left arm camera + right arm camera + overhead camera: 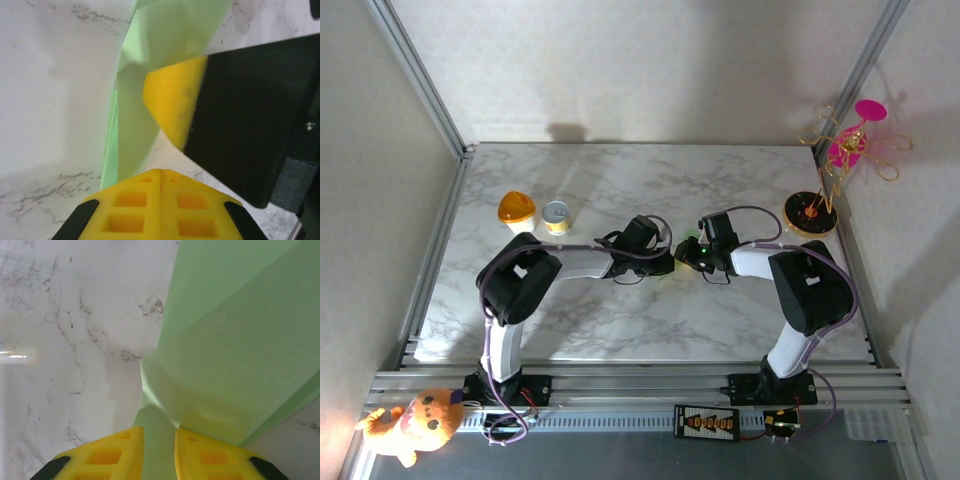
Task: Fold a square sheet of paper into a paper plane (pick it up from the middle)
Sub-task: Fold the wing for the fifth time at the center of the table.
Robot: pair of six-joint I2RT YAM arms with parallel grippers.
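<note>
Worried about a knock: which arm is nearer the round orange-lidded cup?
Left. The left arm bends its elbow just on the near side of the orange-lidded cup; the right arm stands far off to the cup's right.

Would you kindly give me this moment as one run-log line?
paper: partly folded | left gripper: shut, paper alongside | right gripper: paper between jaws

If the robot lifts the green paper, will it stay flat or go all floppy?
Probably floppy: the green paper buckles into soft folds in the right wrist view instead of lying flat. It looks thin, since overlapping layers show as darker green, so it is likely very light. A hard squeeze would probably leave creases, as fold lines show in it.
</note>
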